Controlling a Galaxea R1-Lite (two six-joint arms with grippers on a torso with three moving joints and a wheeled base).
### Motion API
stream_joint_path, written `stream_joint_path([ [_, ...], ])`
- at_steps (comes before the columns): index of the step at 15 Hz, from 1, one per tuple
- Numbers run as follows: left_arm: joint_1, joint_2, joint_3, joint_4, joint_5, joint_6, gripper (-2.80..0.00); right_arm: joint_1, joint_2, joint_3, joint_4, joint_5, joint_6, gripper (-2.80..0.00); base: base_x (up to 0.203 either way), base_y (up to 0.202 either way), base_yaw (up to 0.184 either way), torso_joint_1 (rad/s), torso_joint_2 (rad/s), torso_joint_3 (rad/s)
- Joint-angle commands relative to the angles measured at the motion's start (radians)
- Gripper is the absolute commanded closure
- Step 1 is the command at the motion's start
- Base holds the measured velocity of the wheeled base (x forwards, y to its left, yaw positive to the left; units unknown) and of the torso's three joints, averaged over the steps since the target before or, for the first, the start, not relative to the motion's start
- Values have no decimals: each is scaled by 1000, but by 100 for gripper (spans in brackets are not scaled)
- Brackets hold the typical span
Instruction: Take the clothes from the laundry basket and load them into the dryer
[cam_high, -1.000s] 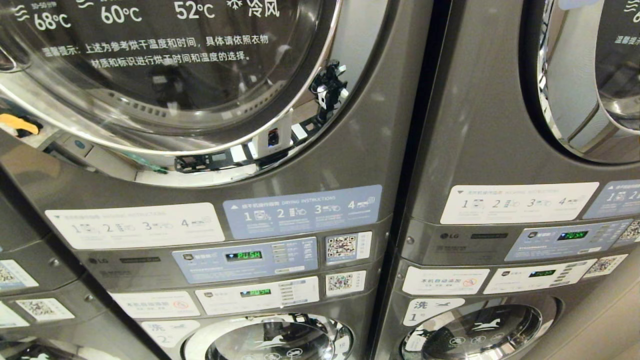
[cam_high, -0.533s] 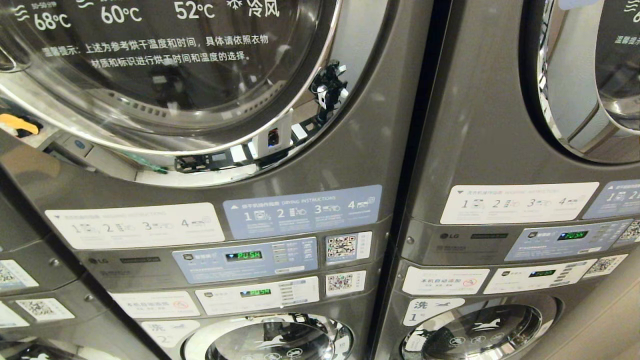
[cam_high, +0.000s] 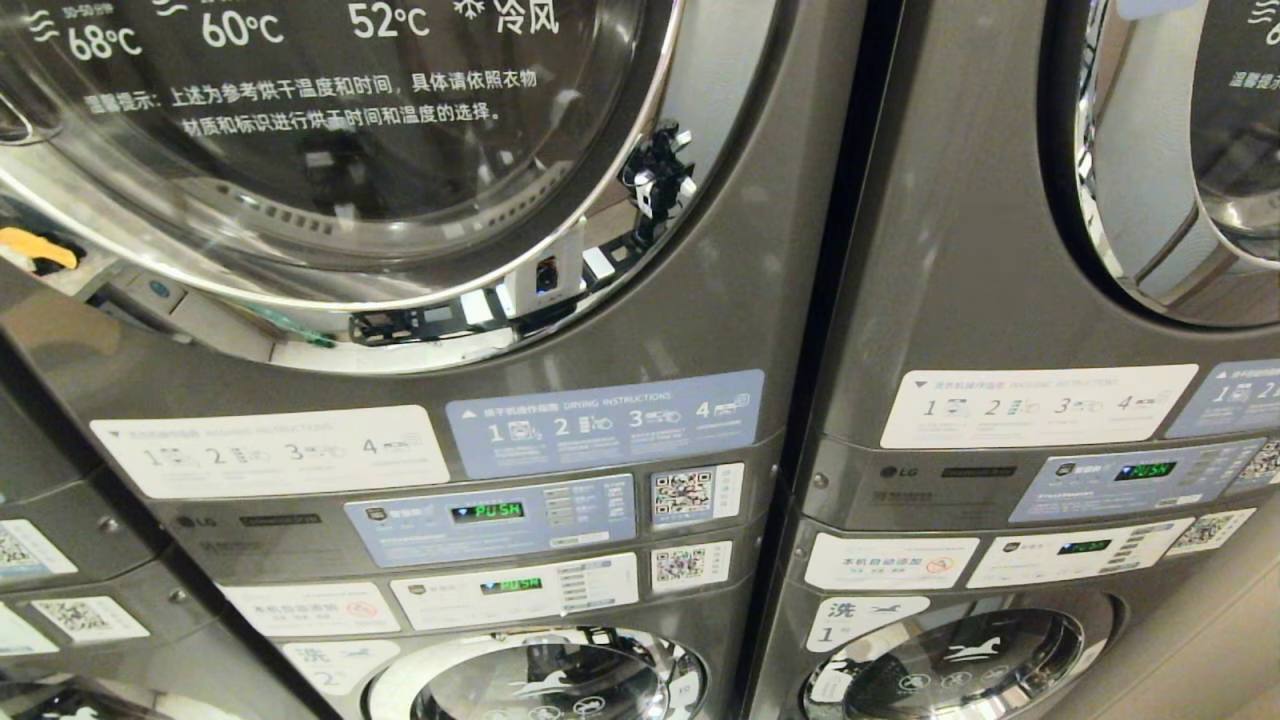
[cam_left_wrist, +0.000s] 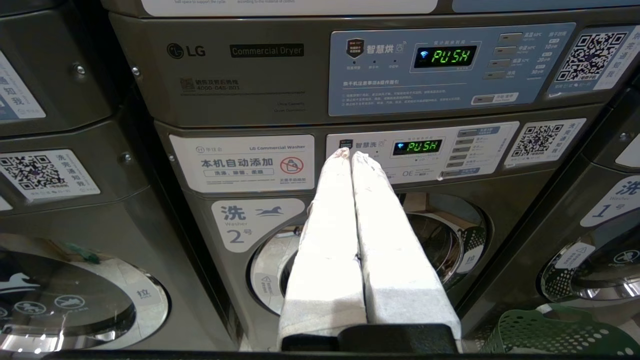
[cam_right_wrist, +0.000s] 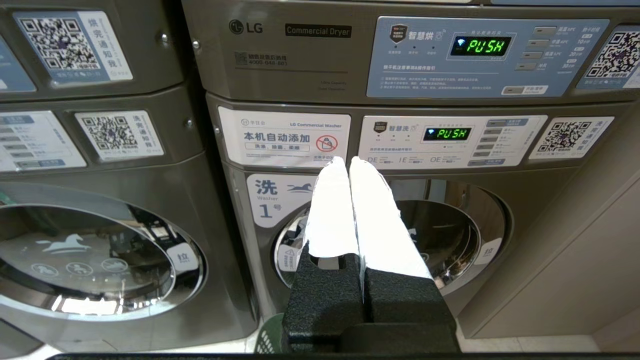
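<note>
We face a bank of stacked grey metal machines, and neither arm has begun to work. Our left tool (cam_left_wrist: 348, 155) hangs tilted downward before washer number two, its two long white-wrapped fingers pressed together with nothing between them. Our right tool (cam_right_wrist: 346, 161) does the same before washer number one, its fingers likewise closed and empty, their black textured bases showing nearest its wrist camera. Both point at the machine fronts rather than at the load, which reads to us as a parked pose before the first reach.

The laundry basket (cam_left_wrist: 555, 332) sits on the floor at the foot of the washers, green plastic with a lattice of small holes and a solid curved rim; only part of it shows in the left wrist view, and a green sliver shows beneath the right tool. We cannot see any clothes in it from here.

The dryer door (cam_high: 330, 150) above is a large round glass pane in a polished chrome ring, printed with temperatures, and it appears shut. We judge it will need opening before anything goes in. The control panel (cam_high: 490, 518) below it glows a green "PUSH".
</note>
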Motion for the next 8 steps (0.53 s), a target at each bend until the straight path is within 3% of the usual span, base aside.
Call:
stream_joint_path([
  [1,0,0,2,0,0,0,0,0,1,4,-7,-2,8,0,0,0,0,0,0,0],
  [8,0,2,2,0,0,0,0,0,2,4,-7,2,-2,0,0,0,0,0,0,0],
])
